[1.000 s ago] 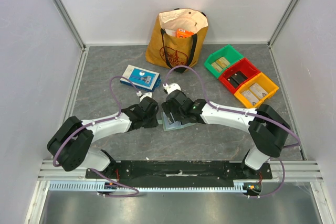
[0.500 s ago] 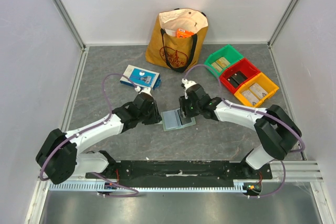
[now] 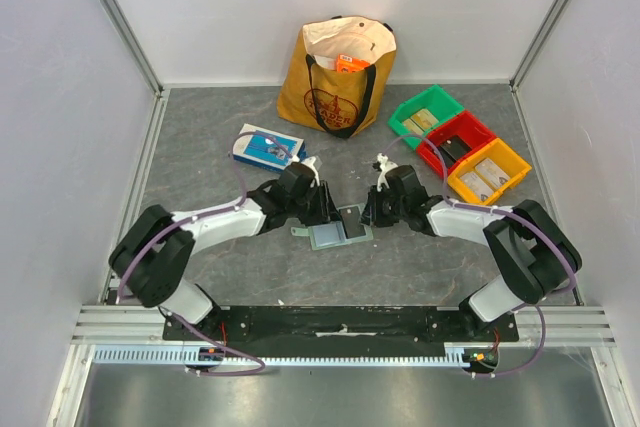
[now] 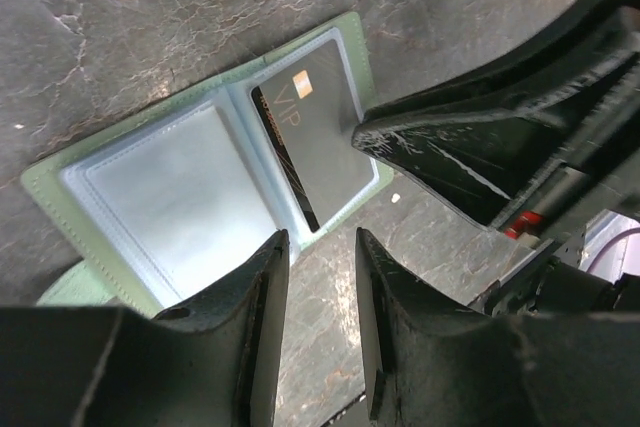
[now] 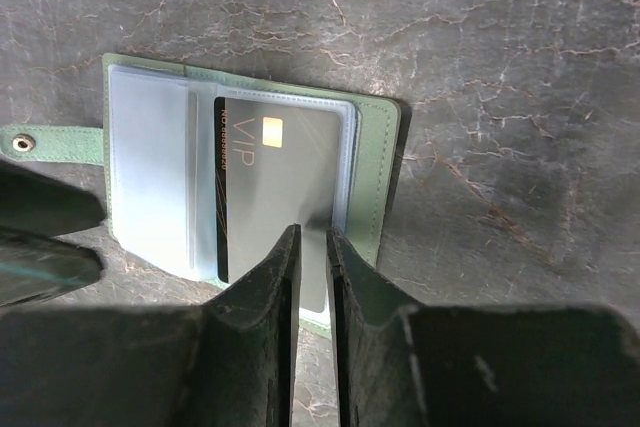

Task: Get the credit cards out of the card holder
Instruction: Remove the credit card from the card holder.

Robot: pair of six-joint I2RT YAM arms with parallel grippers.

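The pale green card holder (image 3: 333, 235) lies open and flat on the table, its clear pockets (image 4: 170, 187) facing up. A black credit card (image 5: 280, 172) marked VIP sits in the right pocket (image 4: 310, 142), its left edge showing at the sleeve's mouth. My right gripper (image 5: 312, 239) hangs just over the card's right edge with its jaws only a narrow slit apart and nothing pinched between them. In the top view it (image 3: 368, 213) stands at the holder's right edge. My left gripper (image 4: 321, 245) is open above the holder itself, at the middle of its far part seen from above.
A blue-and-white flat box (image 3: 268, 145) lies behind the left arm. A brown tote bag (image 3: 338, 77) stands at the back. Green (image 3: 425, 117), red (image 3: 457, 143) and yellow (image 3: 489, 172) bins sit at the right. The holder's snap tab (image 5: 40, 142) points left.
The left gripper has lifted off the card holder, which now lies open. The right gripper drew back to its right edge and narrowed its jaws. The left gripper moved right and opened slightly.
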